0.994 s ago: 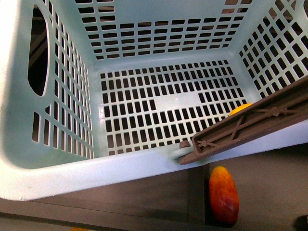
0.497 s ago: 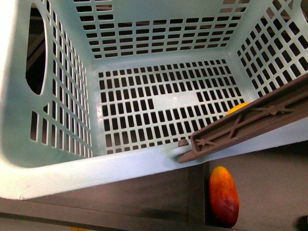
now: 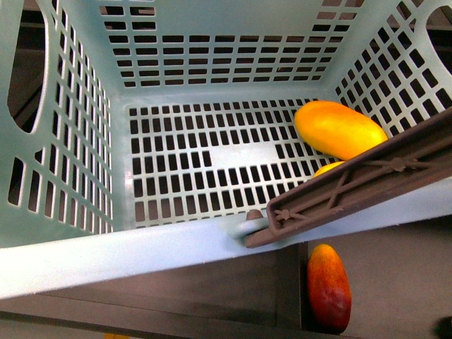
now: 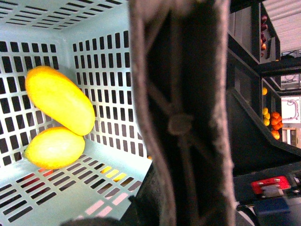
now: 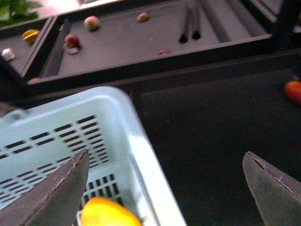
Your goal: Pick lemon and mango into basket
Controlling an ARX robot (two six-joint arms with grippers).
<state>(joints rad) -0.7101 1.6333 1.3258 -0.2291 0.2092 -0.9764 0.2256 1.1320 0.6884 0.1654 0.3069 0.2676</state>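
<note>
Mango (image 3: 339, 129) lies on the basket (image 3: 106, 254) floor in the right far corner, against the right wall, long axis slanting far-left to near-right. Lemon (image 3: 327, 168) touches its near side, half hidden by the brown handle (image 3: 367, 176). Right gripper (image 5: 165, 153) hangs over the rim, nearer arm, jaws wide and empty, fruit below them. Left gripper unseen. Both fruits look delivered.

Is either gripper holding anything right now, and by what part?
Right gripper is open, holding nothing. Left gripper: basket handle fills its view, fingers unseen, so cannot tell.
</note>
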